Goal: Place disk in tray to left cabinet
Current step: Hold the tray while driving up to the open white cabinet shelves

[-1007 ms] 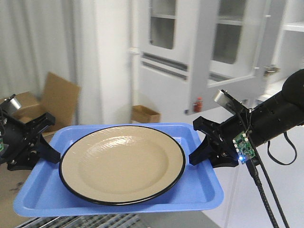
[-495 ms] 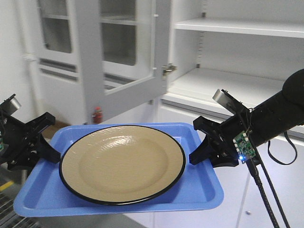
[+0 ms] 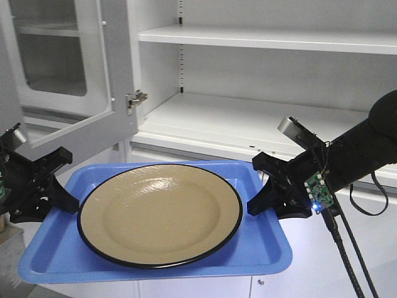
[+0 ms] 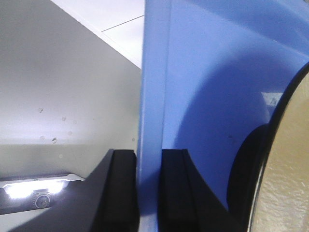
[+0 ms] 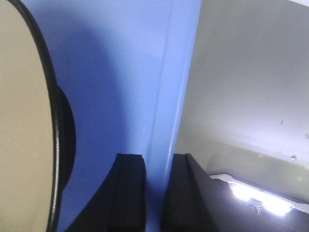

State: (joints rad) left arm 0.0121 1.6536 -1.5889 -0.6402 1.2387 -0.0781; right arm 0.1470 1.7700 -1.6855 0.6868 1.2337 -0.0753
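The tan disk (image 3: 160, 213) with its thin black rim lies flat in the blue tray (image 3: 260, 245), which hangs in the air between my two arms. My left gripper (image 3: 62, 198) is shut on the tray's left rim (image 4: 150, 121). On the opposite side my right gripper (image 3: 259, 197) is shut on the right rim (image 5: 171, 111). The disk's edge (image 4: 285, 164) shows in the left wrist view, and the disk's edge (image 5: 24, 121) shows in the right wrist view too. Straight ahead stands the grey-white left cabinet (image 3: 260, 124), its open shelves facing me.
The cabinet's glazed door (image 3: 68, 81) stands swung open at the left, with a latch (image 3: 136, 98) on its edge. An upper shelf (image 3: 267, 38) runs across the top. Closed lower doors (image 3: 205, 287) sit below the tray. A black cable (image 3: 347, 248) hangs from my right arm.
The background has slid to the left: the open door now sits far left and the cabinet shelves fill the view. Tray, disk and both grips are unchanged.
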